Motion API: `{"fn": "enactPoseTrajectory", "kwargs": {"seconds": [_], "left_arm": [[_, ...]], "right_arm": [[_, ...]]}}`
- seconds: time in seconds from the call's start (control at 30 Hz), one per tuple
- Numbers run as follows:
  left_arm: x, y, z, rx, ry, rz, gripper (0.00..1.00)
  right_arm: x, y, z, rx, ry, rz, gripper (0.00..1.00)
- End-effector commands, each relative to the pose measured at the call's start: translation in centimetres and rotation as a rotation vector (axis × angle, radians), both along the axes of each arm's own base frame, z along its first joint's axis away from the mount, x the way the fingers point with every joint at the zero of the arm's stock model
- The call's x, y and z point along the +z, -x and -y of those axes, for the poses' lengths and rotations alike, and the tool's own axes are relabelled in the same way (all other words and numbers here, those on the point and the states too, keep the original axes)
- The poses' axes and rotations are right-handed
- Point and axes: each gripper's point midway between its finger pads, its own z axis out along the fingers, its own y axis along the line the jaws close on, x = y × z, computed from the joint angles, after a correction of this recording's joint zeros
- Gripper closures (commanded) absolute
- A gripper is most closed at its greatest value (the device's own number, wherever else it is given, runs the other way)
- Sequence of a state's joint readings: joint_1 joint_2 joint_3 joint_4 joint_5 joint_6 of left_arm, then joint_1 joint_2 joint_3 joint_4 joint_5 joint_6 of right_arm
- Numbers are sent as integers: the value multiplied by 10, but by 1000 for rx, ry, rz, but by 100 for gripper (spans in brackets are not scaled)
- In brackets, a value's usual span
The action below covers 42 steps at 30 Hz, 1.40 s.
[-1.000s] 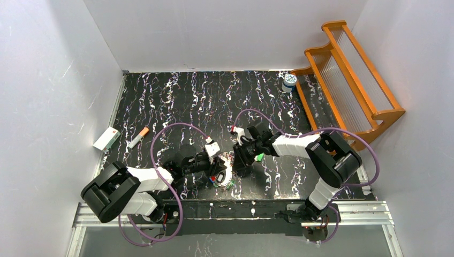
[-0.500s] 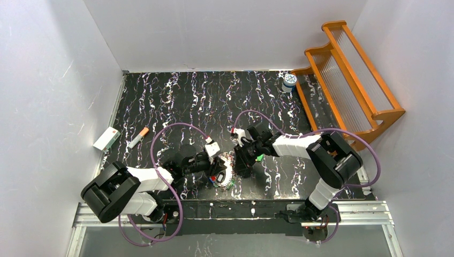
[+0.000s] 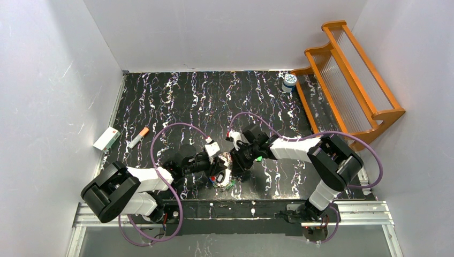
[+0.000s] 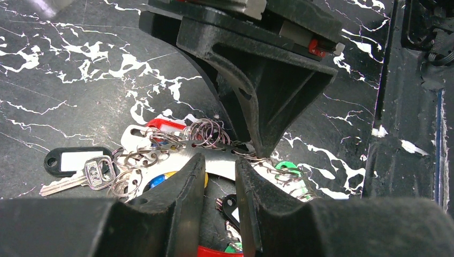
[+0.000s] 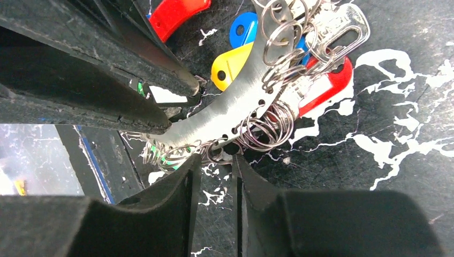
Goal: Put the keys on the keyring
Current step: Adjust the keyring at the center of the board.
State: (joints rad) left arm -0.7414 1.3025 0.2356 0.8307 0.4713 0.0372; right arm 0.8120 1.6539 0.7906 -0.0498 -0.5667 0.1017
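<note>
Currently left gripper (image 4: 220, 165) is part open over the flat silvery perforated keyring (image 5: 227, 110); hold still while right gripper (image 5: 215, 160), grip indeterminate, is aligning

Overhead view: even, diffuse light. Walls (image 3: 64, 80) bright, almost washed out. Worktop (image 3: 176, 101) dark and glossy, its white veins crisp, with soft shadows pooling near the middle.

Wrist views: keyring (image 5: 235, 107) throws hard white glare and its wire loops glint. Keys (image 5: 230, 67) sharp, colours saturated. Left pincer (image 4: 219, 163) and right pincer (image 5: 215, 160) loom near-black in the foreground, soft-focus, little surface detail. Lower left corner of the right wrist view is pale and blurred.
</note>
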Motion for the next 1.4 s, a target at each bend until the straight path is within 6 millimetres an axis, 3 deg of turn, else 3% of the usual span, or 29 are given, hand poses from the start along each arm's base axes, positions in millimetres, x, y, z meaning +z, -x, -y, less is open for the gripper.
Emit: {"fn": "enactPoseTrajectory", "kwargs": {"seconds": [0.0,0.47,0.93,1.0,1.13,1.3,1.37], "left_arm": [[7,-2,4,-7,19,12,74],[7,-3,5,-7,17,9,74],[7,-3,4,-7,15,24,74],[8,-6,2,18,17,22,74],[12,-24,-12,215,36,-27,73],[3,-49,-55,597,-17,-173,66],[-4,-50,-71,701,-77,-225,62]], "right_arm": [[5,-13,-7,-13,17,59,67],[11,-29,2,-82,63,147,99],[26,-31,3,-88,28,197,99],[24,-31,3,-94,30,190,90],[21,-24,-1,-77,15,142,73],[14,-13,-3,-40,9,71,68],[9,-9,-5,-24,12,47,68]]}}
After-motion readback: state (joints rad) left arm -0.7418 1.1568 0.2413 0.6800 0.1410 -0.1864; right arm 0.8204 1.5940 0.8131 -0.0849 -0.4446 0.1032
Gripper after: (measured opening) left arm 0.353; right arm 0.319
